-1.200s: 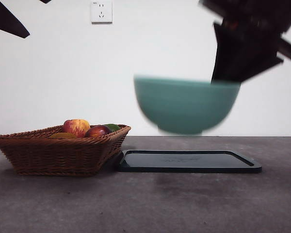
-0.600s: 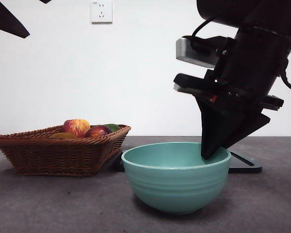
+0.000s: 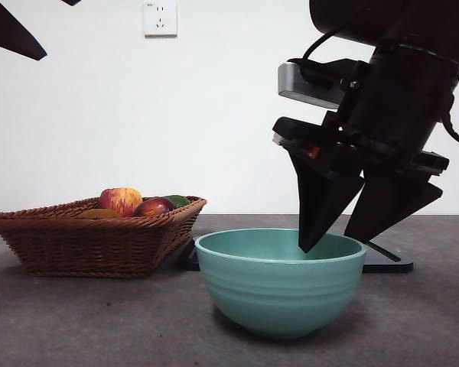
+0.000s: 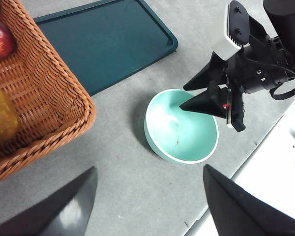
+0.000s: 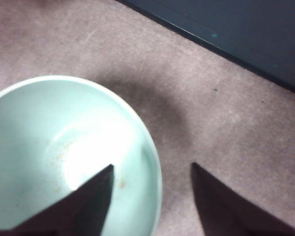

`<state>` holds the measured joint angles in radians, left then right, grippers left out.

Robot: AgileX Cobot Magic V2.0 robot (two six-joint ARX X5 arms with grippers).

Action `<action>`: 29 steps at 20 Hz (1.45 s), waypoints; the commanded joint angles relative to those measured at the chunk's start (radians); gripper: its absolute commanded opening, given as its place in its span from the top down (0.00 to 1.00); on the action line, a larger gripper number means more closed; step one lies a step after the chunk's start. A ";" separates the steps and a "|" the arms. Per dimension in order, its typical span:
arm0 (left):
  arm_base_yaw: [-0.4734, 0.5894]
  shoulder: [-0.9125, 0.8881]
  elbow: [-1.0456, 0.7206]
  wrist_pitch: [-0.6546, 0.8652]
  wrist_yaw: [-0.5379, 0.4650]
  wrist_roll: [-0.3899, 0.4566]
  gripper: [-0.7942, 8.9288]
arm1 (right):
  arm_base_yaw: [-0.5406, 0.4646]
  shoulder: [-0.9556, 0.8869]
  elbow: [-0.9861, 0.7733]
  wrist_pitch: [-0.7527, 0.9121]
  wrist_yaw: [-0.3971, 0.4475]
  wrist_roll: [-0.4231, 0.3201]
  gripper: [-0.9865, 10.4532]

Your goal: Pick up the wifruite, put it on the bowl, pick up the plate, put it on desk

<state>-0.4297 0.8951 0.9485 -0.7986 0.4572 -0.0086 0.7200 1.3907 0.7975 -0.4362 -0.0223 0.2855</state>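
Observation:
The teal-green bowl (image 3: 279, 287) (image 4: 182, 132) (image 5: 49, 147) stands upright on the grey desk (image 3: 99, 321), in front of the dark plate (image 3: 382, 260) (image 4: 103, 44) (image 5: 236, 29). My right gripper (image 3: 329, 243) (image 5: 152, 167) (image 4: 184, 98) is open and straddles the bowl's rim, one jaw inside and one outside, gripping nothing. The orange-brown wifruite (image 3: 98, 213) (image 4: 0, 115) lies in the wicker basket (image 3: 84, 245) (image 4: 44, 88). My left gripper (image 4: 149, 169) hangs open high above the desk, far to the left of the bowl.
The basket also holds a red-and-yellow apple (image 3: 121, 200) and a dark red fruit (image 3: 154, 206) (image 4: 0, 42). It touches the plate's left end. A white surface (image 4: 280, 177) borders the desk beyond the bowl. A black arm tip (image 3: 11, 30) shows at the top left.
The right gripper brought the bowl down from above the plate onto the desk in front of it, then opened and let go of the rim. The left arm has not moved.

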 commanded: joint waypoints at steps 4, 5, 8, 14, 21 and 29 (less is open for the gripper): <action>-0.005 0.006 0.010 0.006 0.008 0.017 0.56 | 0.009 -0.089 0.016 -0.047 0.058 -0.014 0.67; -0.005 0.006 0.011 0.006 0.008 0.017 0.56 | 0.008 -0.127 0.016 -0.061 0.058 -0.015 0.66; -0.004 0.006 0.011 0.006 0.008 0.017 0.56 | 0.008 -0.256 0.016 -0.108 0.057 -0.014 0.56; -0.004 0.006 0.011 0.008 0.008 0.019 0.56 | 0.008 -0.496 0.016 -0.186 -0.013 -0.011 0.56; -0.004 0.006 0.011 0.003 0.008 0.019 0.56 | 0.009 -0.571 0.016 -0.245 -0.188 -0.012 0.56; -0.004 0.006 0.011 0.006 0.008 0.020 0.57 | 0.009 -0.571 0.016 -0.253 -0.188 -0.008 0.56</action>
<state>-0.4297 0.8951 0.9485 -0.8024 0.4595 -0.0082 0.7200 0.8139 0.7979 -0.6933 -0.2089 0.2775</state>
